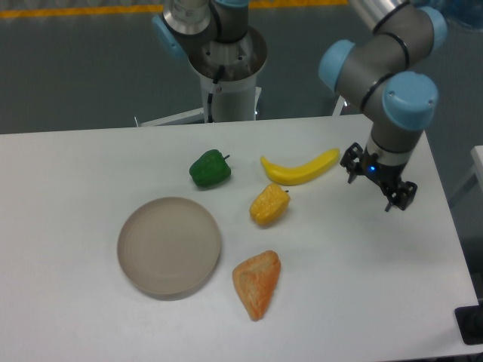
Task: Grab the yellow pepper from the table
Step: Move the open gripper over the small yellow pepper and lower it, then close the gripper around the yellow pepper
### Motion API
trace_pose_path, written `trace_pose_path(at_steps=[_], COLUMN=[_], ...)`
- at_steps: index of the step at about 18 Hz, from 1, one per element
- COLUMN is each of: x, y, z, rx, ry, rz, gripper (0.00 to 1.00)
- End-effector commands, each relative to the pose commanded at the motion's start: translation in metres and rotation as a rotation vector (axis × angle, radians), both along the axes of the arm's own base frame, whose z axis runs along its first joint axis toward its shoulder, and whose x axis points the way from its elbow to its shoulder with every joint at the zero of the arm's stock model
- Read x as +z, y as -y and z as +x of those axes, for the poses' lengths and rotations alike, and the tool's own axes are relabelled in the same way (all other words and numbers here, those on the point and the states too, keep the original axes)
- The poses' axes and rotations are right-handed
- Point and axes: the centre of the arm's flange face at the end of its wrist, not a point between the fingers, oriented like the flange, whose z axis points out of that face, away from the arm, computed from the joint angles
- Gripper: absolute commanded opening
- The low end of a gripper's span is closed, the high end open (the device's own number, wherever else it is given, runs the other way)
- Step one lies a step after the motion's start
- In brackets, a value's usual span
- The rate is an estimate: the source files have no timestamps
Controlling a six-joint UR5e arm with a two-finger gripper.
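The yellow pepper [269, 204] is small, blocky and yellow-orange with a short dark stem. It lies on the white table [362, 286] near its middle, just below the banana. My gripper [377, 185] hangs over the right part of the table, well to the right of the pepper and apart from it. Its dark fingers [401, 197] are spread and hold nothing.
A long yellow banana [300, 168] lies above the pepper. A green pepper [210, 169] sits to its upper left. A beige round plate [169, 246] lies at the left. An orange wedge-shaped item [258, 282] lies below the yellow pepper. The table's right edge is near the gripper.
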Motion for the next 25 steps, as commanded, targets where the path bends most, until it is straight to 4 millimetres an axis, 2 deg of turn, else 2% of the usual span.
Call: trace_pose_path(at_steps=[3, 5, 7, 12, 15, 18, 25], x=[-0.01, -0.008, -0.014, -0.029, -0.04, -0.056, -0.081], y=[-0.004, -0.007, -0.015, -0.024, -0.031, -0.025, -0.041], z=[0.036, 0.059, 0.082, 0.119, 0.133, 0.14, 0.147], rx=[-0.04, -0.056, -0.057, 0.004, 0.014, 0.008, -0.02], ry=[0.026, 0.028, 0.038, 0.056, 0.065, 0.081, 0.074], rz=[-0.015, -0.013, -0.022, -0.044, -0.06, -0.084, -0.093], gripper=[1.0, 1.0, 1.0, 1.0, 1.0, 1.0, 1.0])
